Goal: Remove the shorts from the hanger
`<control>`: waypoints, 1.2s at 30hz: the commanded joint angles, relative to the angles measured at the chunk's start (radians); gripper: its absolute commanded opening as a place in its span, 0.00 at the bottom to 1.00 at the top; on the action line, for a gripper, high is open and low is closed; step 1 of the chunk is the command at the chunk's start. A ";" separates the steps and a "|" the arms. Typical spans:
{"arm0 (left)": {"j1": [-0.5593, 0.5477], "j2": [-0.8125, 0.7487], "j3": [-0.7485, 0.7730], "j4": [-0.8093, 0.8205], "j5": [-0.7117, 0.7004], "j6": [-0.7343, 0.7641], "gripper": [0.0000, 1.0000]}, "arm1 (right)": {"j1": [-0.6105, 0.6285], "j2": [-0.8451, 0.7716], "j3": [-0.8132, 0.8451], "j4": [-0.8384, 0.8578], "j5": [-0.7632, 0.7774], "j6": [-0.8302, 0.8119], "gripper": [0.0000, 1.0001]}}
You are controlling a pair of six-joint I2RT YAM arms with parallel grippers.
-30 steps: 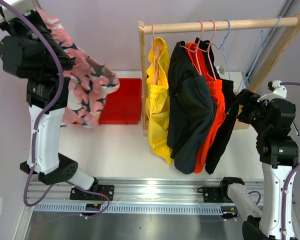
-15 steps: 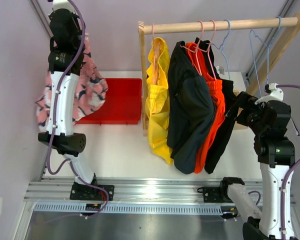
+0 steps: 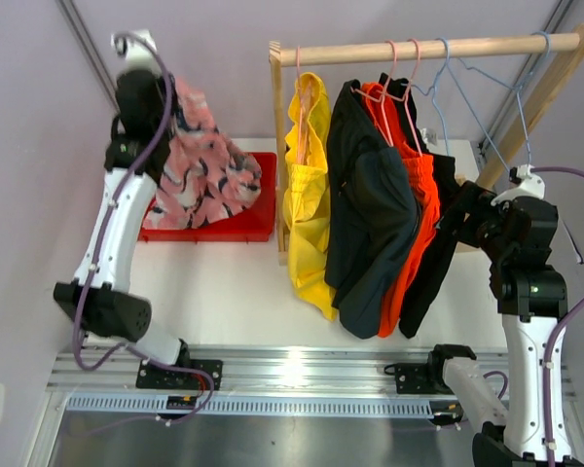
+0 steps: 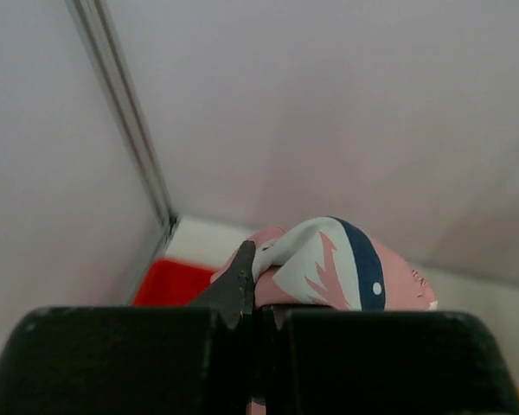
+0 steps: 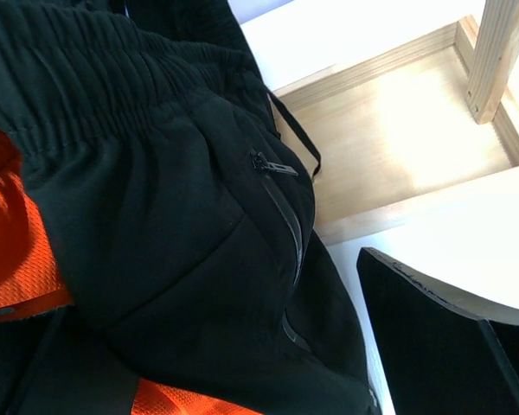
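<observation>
On the wooden rail hang yellow shorts, dark charcoal shorts, orange shorts and black shorts. The pink, navy-patterned shorts are off the rail and dangle over the red bin, with my left gripper shut on them. In the left wrist view the pink shorts bunch right at the closed fingertips. My right gripper is open beside the black shorts. Both of its fingers show, one on each side of the view.
An empty blue hanger hangs at the rail's right end, with another blue hanger nearer the clothes. The rack's wooden base lies behind the black shorts. A slanted wooden brace stands at the right.
My left arm has swung from the far left toward the rack, carrying the pink shorts over the red bin. The empty blue hanger has turned in place on the rail. The right arm has barely moved.
</observation>
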 commanded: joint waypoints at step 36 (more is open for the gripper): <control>-0.001 -0.568 -0.891 -0.018 0.234 -0.163 0.99 | 0.039 0.480 0.618 0.138 -0.015 0.044 0.93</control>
